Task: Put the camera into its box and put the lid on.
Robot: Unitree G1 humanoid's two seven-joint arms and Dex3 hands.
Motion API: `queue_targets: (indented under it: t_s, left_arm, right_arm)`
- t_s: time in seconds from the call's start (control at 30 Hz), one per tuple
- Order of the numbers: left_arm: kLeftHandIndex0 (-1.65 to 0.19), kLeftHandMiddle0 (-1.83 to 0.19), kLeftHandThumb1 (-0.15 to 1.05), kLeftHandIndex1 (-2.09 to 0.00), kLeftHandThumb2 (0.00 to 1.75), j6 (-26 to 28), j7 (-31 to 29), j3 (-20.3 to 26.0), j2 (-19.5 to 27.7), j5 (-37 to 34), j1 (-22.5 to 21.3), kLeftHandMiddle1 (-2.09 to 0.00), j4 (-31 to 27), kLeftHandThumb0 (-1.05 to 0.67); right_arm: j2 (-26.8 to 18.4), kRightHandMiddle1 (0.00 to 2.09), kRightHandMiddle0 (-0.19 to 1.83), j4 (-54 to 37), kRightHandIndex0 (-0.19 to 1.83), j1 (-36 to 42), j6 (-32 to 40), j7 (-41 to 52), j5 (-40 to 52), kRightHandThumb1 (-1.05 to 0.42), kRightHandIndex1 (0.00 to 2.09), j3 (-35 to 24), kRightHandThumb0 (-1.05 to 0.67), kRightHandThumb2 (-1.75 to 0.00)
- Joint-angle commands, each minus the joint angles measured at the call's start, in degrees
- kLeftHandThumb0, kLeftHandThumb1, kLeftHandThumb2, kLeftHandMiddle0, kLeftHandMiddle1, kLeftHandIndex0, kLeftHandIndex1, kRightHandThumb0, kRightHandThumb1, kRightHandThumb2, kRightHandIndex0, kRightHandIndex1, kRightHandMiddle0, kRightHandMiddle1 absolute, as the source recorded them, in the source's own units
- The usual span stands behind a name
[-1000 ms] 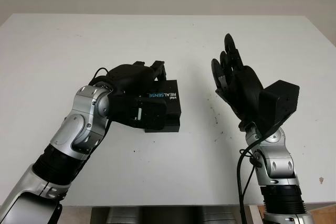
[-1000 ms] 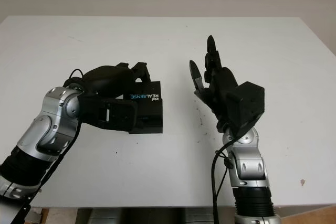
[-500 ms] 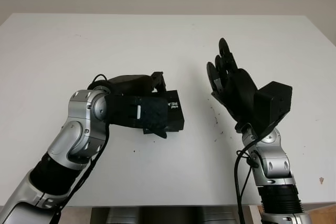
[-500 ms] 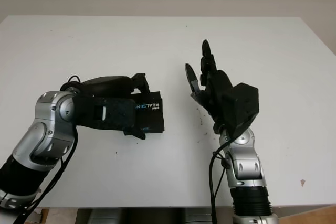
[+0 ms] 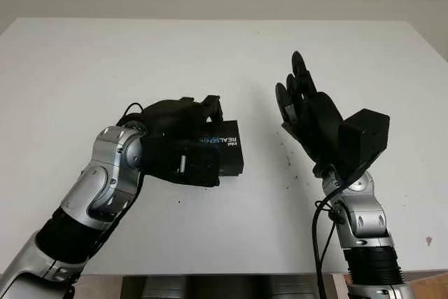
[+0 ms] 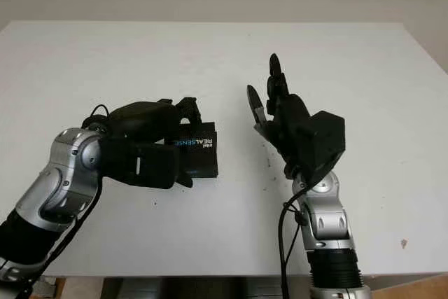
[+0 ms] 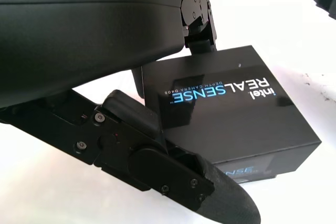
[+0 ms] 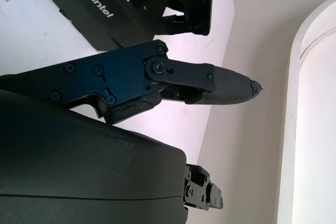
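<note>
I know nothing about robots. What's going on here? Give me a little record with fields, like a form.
Surface: white table
Object: black box printed Intel RealSense, lid on, lying on the table
Left hand: over the box's left part, fingers curled around it, gripping it
Right hand: open, raised above the table to the right of the box, apart from it
Camera: hidden; whether it is inside the box cannot be told
Task stage: box looks closed
</note>
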Motion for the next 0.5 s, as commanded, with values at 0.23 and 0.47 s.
queue_targets:
  t_s: [0.23, 0.47]
  left_arm:
    - [0.08, -0.57, 1.05, -1.88, 0.11, -10.1, 9.0, -2.8, 2.5, 6.3, 1.1, -2.09, 5.7, -0.21]
    - [0.13, -0.58, 1.05, -2.08, 0.14, -9.7, 9.1, -1.4, 0.8, 4.4, 2.1, -2.09, 5.9, -0.23]
  right_arm:
    - [0.2, 0.00, -0.19, -1.7, -0.19, 0.3, 0.8, 0.0, 0.9, -1.05, 0.00, -0.5, -0.79, -0.51]
    - [0.0, 0.00, -0.19, -1.7, -0.19, 0.2, 1.2, -0.2, 0.5, -1.05, 0.00, -0.3, -0.79, -0.51]
